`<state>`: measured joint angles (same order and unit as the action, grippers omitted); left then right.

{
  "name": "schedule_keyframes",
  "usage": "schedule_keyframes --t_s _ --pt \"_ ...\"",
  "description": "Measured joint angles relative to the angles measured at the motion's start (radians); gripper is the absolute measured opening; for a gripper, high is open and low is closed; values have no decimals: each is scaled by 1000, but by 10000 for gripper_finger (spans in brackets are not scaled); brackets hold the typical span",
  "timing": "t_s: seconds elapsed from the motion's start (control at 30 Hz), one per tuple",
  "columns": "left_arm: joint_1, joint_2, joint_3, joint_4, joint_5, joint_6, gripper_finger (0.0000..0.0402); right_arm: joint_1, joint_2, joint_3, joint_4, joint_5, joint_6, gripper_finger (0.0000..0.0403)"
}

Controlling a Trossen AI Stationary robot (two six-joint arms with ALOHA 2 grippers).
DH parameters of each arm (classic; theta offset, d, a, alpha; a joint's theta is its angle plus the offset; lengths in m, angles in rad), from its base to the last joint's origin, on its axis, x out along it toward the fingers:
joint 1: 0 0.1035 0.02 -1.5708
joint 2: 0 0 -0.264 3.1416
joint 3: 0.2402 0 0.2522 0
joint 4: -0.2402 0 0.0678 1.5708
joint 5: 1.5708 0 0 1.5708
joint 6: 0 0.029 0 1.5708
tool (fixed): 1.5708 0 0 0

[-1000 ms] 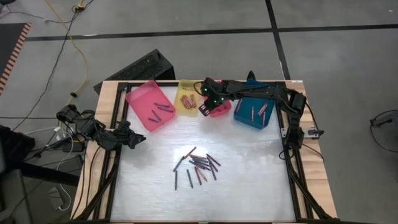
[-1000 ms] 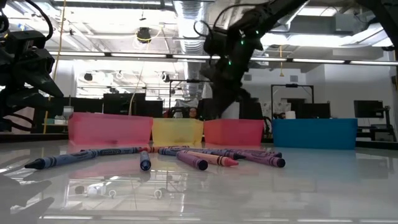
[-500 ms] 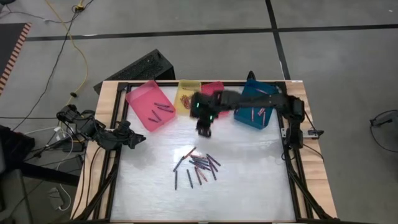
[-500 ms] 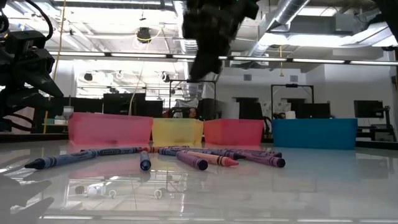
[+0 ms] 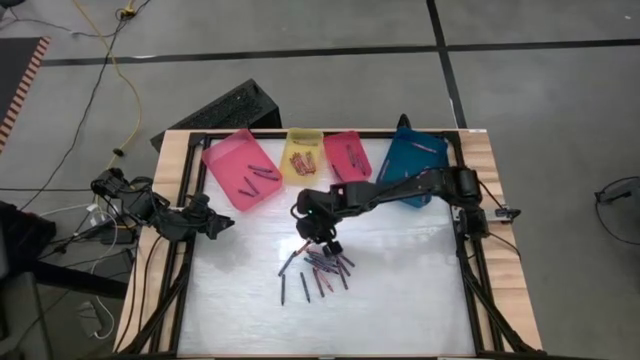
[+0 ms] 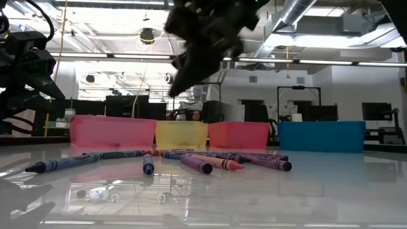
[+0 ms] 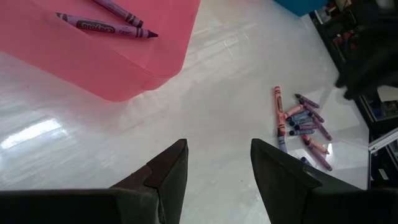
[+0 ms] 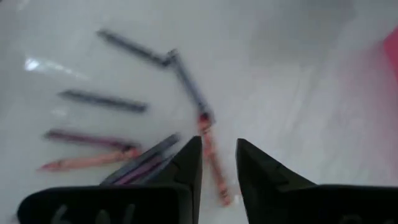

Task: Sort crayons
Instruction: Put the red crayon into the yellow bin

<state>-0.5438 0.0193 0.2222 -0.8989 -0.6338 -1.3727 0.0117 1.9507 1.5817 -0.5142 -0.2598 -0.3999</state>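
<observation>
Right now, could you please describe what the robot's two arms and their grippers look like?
Both arms are dark, nearly black, jointed links with black cables trailing along them. The left gripper and the right gripper each end in two dark wedge-shaped fingers that taper to blunt tips. No markings are legible on either.

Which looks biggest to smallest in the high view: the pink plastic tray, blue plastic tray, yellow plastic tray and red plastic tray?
1. Pink plastic tray, clearly the largest.
2. Blue plastic tray, though the right arm covers part of it, so its full extent is unsure.
3. Yellow plastic tray and red plastic tray look about alike; no ranking between them.
</observation>
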Motion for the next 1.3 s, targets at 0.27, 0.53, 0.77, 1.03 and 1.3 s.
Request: schedule_keyframes --t_s 0.27,0.53,0.77,1.03,1.3 --pt "0 6 0 0 -1 0 165 -19 87 0 58 -7 6 97" --pt "0 19 0 17 2 0 165 -11 141 0 43 -3 6 97" --pt "0 20 -1 21 -1 0 165 -15 192 0 29 -1 18 97" --pt "0 19 -1 21 2 0 165 -21 239 4 31 42 69 97" --pt "0 19 -1 22 2 0 165 -17 242 2 38 178 115 97"
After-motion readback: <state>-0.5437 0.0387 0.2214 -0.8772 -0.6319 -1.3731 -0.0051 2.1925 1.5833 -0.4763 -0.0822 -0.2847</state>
